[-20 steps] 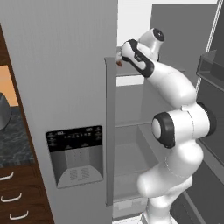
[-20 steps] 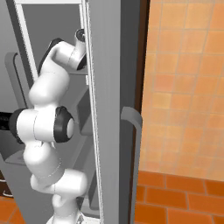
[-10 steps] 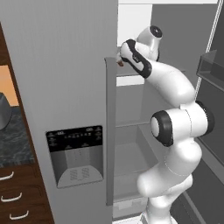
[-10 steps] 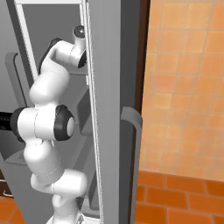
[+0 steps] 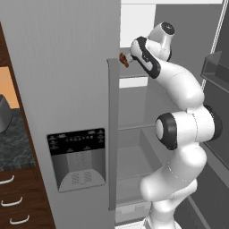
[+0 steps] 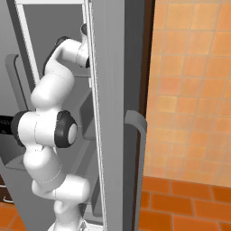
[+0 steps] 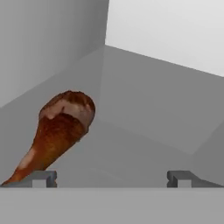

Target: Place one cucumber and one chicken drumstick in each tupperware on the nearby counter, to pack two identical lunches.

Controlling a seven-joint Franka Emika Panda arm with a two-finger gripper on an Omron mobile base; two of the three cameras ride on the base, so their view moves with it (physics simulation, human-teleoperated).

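Chicken drumstick [image 7: 59, 131] lies on a high fridge shelf [image 7: 144, 131], just left of your gripper [image 7: 112, 177], whose fingers stand wide apart and hold nothing, so you have not packed any lunch yet.

one chicken drumstick [image 7: 59, 133], one fridge [image 5: 67, 89]
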